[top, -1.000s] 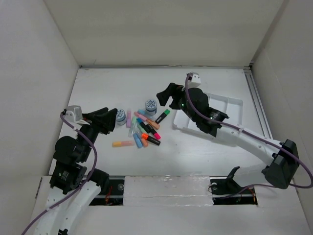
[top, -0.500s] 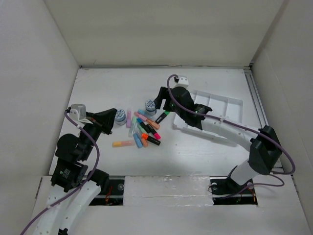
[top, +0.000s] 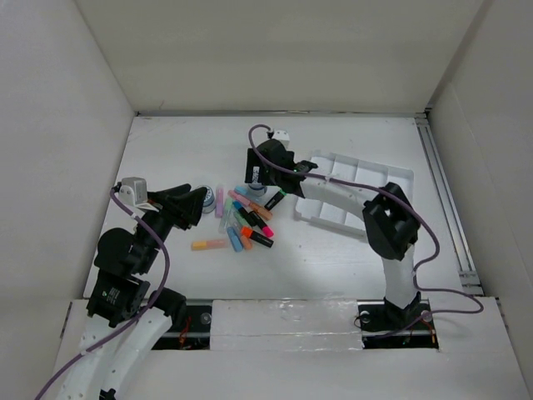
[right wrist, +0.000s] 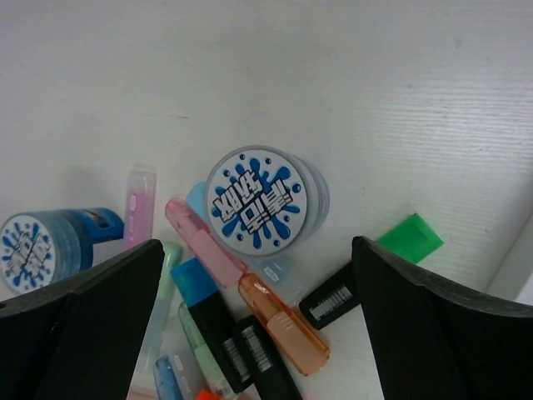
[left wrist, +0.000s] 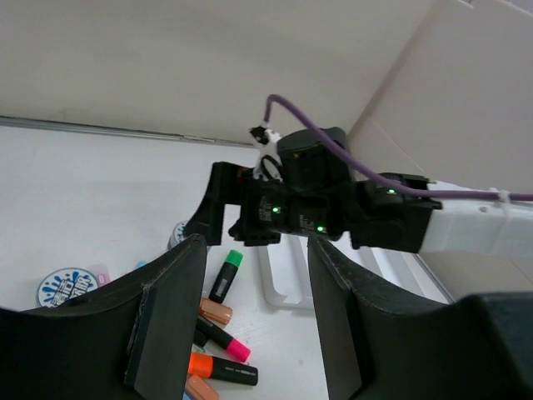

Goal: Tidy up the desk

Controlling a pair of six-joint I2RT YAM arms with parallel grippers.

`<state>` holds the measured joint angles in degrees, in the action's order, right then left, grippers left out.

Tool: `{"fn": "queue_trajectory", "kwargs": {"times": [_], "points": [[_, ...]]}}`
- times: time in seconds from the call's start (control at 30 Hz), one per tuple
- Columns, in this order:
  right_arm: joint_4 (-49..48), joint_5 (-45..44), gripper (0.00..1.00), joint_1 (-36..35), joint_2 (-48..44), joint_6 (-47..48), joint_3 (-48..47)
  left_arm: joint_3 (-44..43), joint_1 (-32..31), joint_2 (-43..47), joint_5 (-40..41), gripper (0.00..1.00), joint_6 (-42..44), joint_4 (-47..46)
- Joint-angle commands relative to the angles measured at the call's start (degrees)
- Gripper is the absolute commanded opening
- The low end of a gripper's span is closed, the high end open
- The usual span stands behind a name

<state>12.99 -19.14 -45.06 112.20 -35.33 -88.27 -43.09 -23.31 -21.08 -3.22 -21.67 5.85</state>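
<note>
Right gripper (right wrist: 258, 325), jaws spread wide and empty, hovers over a round blue-and-white lidded tub (right wrist: 265, 205) on the white matte desk (top: 333, 258); descend centred, avoiding neighbouring highlighters.

Between my spread right fingers, a round tub (right wrist: 265, 205) carries blue-and-white splash lettering I cannot make out; the left tub (right wrist: 37, 247) bears the same. Barcodes mark the black markers (right wrist: 333, 302), digits unreadable.

White desk (top: 350, 250) bears highlighters (top: 243, 218), tubs (right wrist: 265, 201), tray (top: 366, 179)
</note>
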Motion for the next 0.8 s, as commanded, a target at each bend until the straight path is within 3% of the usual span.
{"fn": "queue_trajectory", "kwargs": {"times": [0.0,0.3,0.33,0.43,0.47,0.57,0.77], "points": [[5.27,0.24,1.00,0.15,4.68,2.37,-7.69,0.46,-0.24,0.25,-1.52,0.48,-0.13,-2.51],[6.87,-5.63,0.96,0.15,15.58,3.60,-17.19,0.46,-0.24,-0.45,-2.14,0.48,-0.21,-2.59],[6.70,-6.17,0.93,0.15,16.29,3.69,-17.81,0.38,-0.24,-0.45,-2.40,0.48,-0.13,-2.59],[8.01,-6.88,0.65,0.15,17.61,2.65,-20.61,0.38,-0.24,-0.45,-2.58,0.48,-0.04,-2.51],[8.01,-6.88,0.65,0.15,17.61,2.64,-20.63,0.38,-0.24,-0.45,-2.58,0.48,-0.04,-2.51],[5.30,-8.98,0.56,0.15,11.59,1.15,-16.43,0.38,-0.24,-0.45,-2.58,0.48,-0.04,-2.51],[-2.79,-6.97,0.55,6.19,-8.38,-1.49,1.56,0.38,-0.24,-0.01,-2.84,0.48,-0.13,-2.59]]}}
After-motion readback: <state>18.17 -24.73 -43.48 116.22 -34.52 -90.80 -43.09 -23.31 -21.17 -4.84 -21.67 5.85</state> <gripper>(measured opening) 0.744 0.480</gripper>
